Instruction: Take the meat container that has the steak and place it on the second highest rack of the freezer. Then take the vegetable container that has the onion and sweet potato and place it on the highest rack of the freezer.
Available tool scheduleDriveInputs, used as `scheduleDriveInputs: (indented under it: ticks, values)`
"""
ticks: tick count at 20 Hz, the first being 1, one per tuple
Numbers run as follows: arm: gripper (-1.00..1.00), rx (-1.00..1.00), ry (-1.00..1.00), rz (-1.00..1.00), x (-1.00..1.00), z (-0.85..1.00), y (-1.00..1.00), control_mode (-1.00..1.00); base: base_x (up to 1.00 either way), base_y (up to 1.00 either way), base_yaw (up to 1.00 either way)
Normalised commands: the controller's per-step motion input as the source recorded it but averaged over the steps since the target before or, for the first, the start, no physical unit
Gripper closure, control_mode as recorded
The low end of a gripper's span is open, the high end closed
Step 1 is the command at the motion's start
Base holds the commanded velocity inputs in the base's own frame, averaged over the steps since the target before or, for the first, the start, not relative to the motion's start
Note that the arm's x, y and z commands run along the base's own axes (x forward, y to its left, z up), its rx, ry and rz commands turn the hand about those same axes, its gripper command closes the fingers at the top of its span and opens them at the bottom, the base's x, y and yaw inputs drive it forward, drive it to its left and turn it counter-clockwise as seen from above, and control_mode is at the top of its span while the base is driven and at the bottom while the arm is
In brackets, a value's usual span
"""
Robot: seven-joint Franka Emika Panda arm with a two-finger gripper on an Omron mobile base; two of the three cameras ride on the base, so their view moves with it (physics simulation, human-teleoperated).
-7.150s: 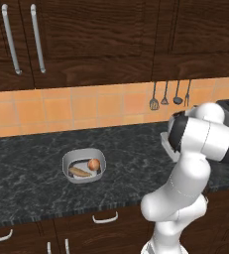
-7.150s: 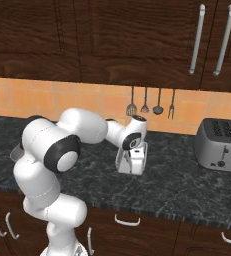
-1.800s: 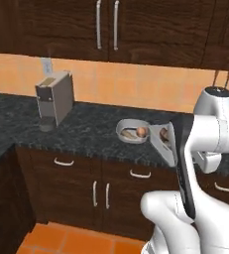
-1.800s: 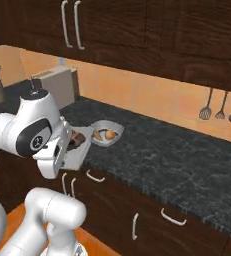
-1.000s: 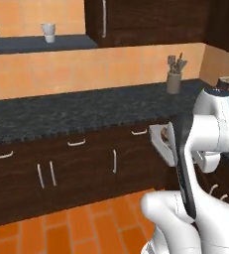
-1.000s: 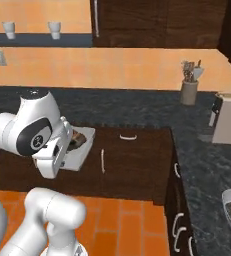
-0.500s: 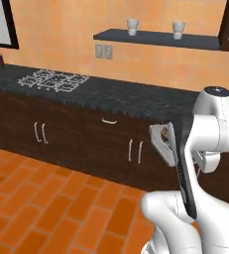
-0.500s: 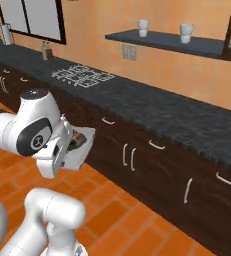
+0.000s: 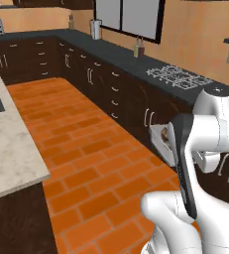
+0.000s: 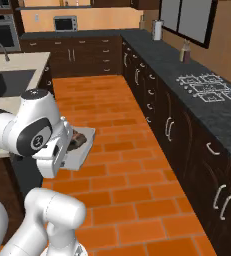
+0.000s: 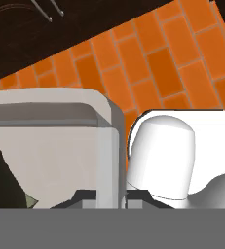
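white meat container (image 10: 83,147), apparently with steak (image 10: 77,138)

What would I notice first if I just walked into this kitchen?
Probably the big white robot arm up front, its claw shut on the wall of a pale tray with a dark steak in it, held out above the floor. Next, the bright orange brick floor running down the middle. A long dark counter with a stove top lines one side.

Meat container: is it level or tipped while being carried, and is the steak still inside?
Roughly level. In the right base view the meat container juts flat from the arm, with the dark steak lying inside it.
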Motion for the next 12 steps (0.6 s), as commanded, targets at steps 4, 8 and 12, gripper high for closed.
scheduleDriveInputs:
  ticks: [4, 8, 12]
  values:
    - [1.00, 0.00, 0.00, 0.00, 0.00, 0.00, 0.00, 1.00, -0.09, 0.07, 1.00]
    - [1.00, 0.00, 0.00, 0.00, 0.00, 0.00, 0.00, 1.00, -0.09, 0.06, 1.00]
    - [1.00, 0.00, 0.00, 0.00, 0.00, 0.00, 0.00, 1.00, -0.09, 0.06, 1.00]
